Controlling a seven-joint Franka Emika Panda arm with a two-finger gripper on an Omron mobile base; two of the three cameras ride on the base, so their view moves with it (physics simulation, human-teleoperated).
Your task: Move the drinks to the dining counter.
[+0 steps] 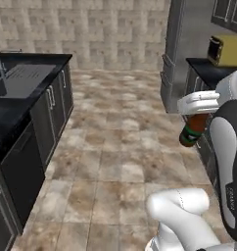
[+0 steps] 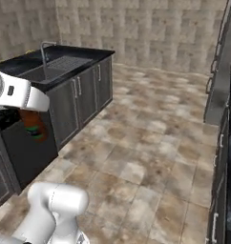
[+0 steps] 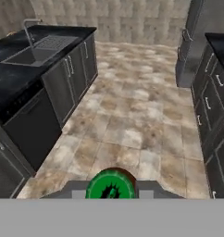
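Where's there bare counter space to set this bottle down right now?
The black counter has bare top in front of the sink, toward the near end. The sink and faucet crowd the far end. The hand holds the bottle over open floor.

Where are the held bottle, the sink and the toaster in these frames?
bottle (image 1: 191, 133): left base view, on its brown body below the end effector.
sink (image 3: 22, 56): hand view, on the basin in the black counter.
toaster (image 1: 229, 50): left base view, on its yellow side.
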